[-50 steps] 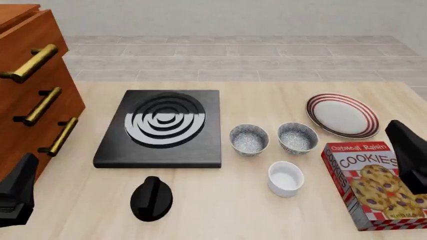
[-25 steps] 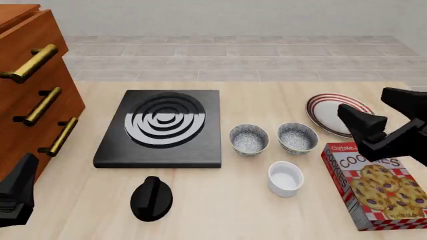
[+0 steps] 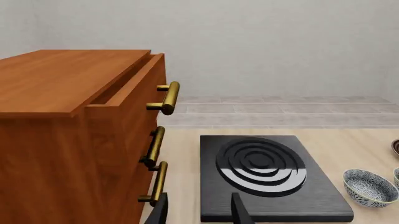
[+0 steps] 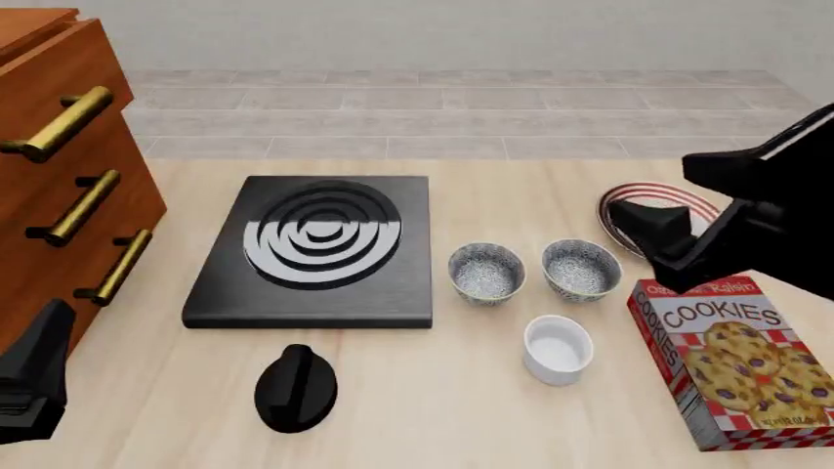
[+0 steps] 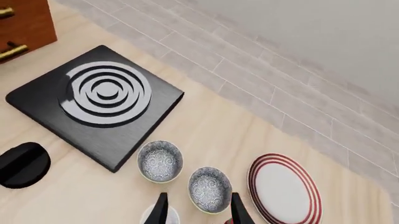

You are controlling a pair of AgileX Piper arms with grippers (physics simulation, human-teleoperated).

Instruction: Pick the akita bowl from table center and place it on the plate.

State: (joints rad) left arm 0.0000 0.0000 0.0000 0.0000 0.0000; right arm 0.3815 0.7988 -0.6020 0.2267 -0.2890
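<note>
The step in hand is judged to be the approach. The right arm's fingers (image 4: 651, 230) are held wide apart, w/ nothing between them, above the table's (image 4: 431, 410) right side, over the near edge of the plate (image 5: 283, 189). The left arm's fingers (image 3: 240, 210) are also spread and empty, parked near the drawer cabinet (image 4: 53, 166), well apart from the work.

The akita bowl (image 4: 486, 273) is taken to be the right-hand one of the two speckled bowls. It sits upright on the table just left of the plate, w/ its twin (image 4: 581, 270) just beside it (close, but a gap is seen). In the right wrist view the fingers are lined up approx. on this bowl, so the aim need not be shifted across before any descent. One finger should be put inside the rim and one outside, on a side away from the twin. The white cup (image 4: 558, 347) and cookie box (image 4: 736, 362) are to be cleared on the way.

The table is pale wood, flat and matte. A black knob (image 4: 296, 388) lies near the front. Beyond the table a grey tiled floor (image 4: 456, 107) and a plain light wall are seen.
</note>
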